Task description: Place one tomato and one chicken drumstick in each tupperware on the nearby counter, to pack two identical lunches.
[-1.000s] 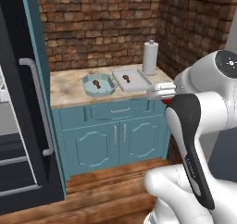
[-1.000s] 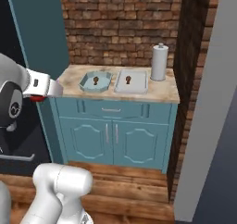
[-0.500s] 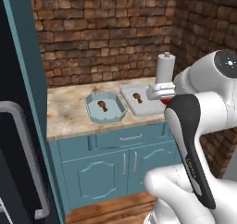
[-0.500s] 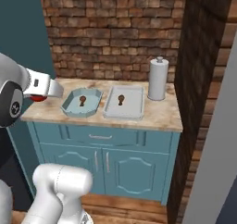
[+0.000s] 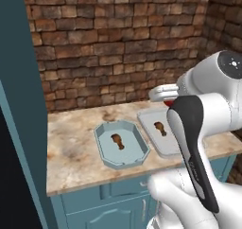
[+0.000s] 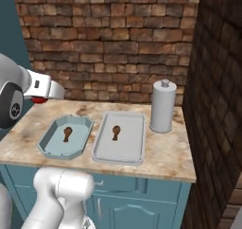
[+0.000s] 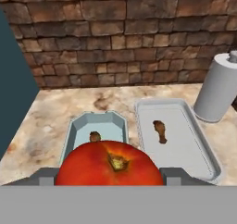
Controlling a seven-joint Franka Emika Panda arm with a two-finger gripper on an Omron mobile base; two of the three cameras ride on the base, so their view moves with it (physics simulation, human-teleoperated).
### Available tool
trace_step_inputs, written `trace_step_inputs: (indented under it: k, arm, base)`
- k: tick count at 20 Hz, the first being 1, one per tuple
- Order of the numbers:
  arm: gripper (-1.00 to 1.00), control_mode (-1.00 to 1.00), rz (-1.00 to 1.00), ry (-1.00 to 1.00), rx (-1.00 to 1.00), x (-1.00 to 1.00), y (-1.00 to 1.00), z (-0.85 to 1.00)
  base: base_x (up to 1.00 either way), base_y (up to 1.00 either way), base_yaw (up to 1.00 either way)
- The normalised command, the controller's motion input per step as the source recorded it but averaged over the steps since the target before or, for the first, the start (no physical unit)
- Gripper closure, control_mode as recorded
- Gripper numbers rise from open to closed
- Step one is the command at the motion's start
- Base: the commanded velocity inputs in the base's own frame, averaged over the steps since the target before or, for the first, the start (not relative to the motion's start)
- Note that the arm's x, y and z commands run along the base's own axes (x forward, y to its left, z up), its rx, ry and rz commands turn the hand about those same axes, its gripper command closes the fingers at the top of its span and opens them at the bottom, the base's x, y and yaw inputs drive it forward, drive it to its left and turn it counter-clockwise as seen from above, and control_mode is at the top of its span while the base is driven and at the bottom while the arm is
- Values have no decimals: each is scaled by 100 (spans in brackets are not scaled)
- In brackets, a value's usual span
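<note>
I am carrying a tomato [image 7: 110, 163], red and glossy with a small yellowish stem scar on top, and the jaws are clamped on it from both sides, high over the near edge of the surface [image 6: 170, 157]. It is hanging just short of the left tupperware [image 7: 78, 126], the deeper blue-grey one with cut-off corners. That tray is already holding a chicken drumstick [image 6: 67, 133], small and brown, lying near its middle. The right tupperware [image 6: 130, 150], paler and flatter, is touching or almost touching its neighbour and is holding a second drumstick [image 6: 116, 132]. So I am judging both drumsticks as done and no tomato as placed yet: this one is left to set down, then another for the other tray. A grey paper towel roll [image 6: 162, 106] is standing upright just right of the trays.
</note>
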Motion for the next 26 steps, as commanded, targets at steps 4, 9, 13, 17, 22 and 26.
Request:
trace_step_inputs:
  k: [4, 9, 13, 17, 22, 26]
  arm:
    - [100, -100, 0, 0, 0, 3, 0, -23]
    - [100, -100, 0, 0, 0, 3, 3, -100]
    - [100, -100, 2, 0, 0, 14, 7, -90]
    - [100, -100, 2, 5, 0, 28, 17, -74]
    - [100, -100, 3, 8, 0, 35, 19, -60]
    - [100, -100, 1, 1, 0, 25, 12, -55]
  base:
    - [30, 0, 0]
    - [0, 0, 0]
    - [0, 0, 0]
    - [0, 0, 0]
    - [0, 0, 0]
    - [0, 0, 0]
